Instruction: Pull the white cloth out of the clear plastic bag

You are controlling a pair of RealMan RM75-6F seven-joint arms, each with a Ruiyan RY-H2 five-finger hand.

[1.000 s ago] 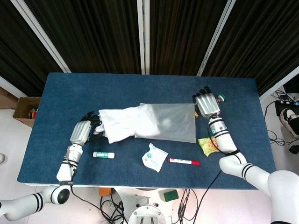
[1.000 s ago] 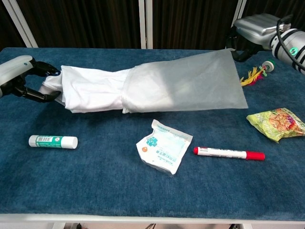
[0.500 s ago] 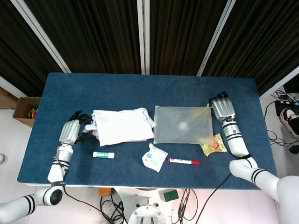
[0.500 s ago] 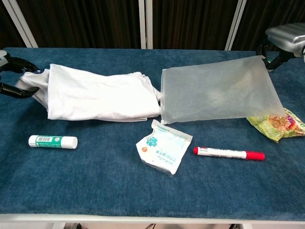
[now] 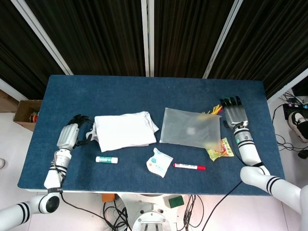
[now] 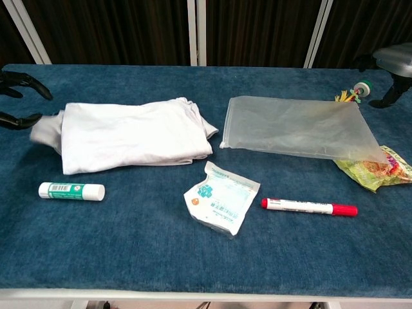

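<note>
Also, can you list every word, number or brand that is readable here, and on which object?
No text is legible in either view.
Glue stick: label print too small to read.
White sachet: teal print, blurred.
Red marker: barrel print too small.
Snack packet: print unreadable.

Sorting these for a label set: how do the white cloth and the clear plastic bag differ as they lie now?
The white cloth is opaque, bunched and folded with thick rumpled edges; the clear plastic bag is translucent, flat and empty. The cloth lies on the left half of the table, the bag on the right half, where its corner overlaps a snack packet. Both rest on the blue surface, apart from each other, with neither hand holding them.
</note>
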